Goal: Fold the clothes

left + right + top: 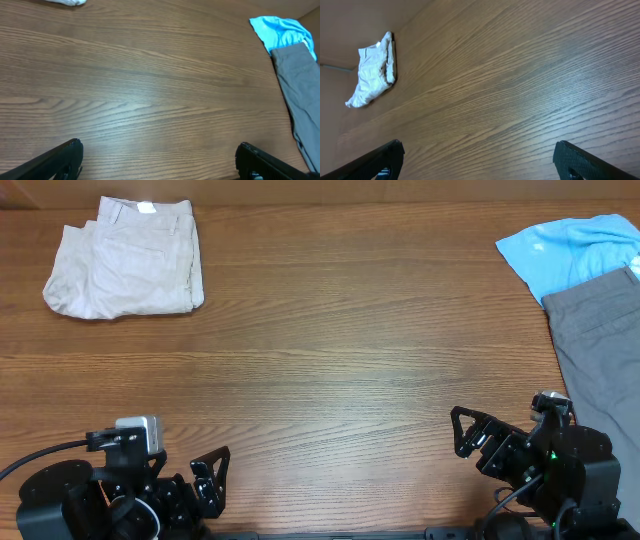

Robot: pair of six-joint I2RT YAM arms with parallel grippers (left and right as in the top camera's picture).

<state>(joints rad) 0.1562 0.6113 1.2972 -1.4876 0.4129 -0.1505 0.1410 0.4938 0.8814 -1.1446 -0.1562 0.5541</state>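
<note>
The beige shorts lie folded into a compact rectangle at the far left corner of the table, waistband and small white tag at the top. They also show small in the right wrist view, and a sliver in the left wrist view. My left gripper is open and empty at the near left edge, far from the shorts; its fingers show in the left wrist view. My right gripper is open and empty at the near right; its fingers show in the right wrist view.
A light blue shirt lies at the far right, partly under grey trousers that run down the right edge; both also show in the left wrist view, shirt and trousers. Bare wooden table spans between.
</note>
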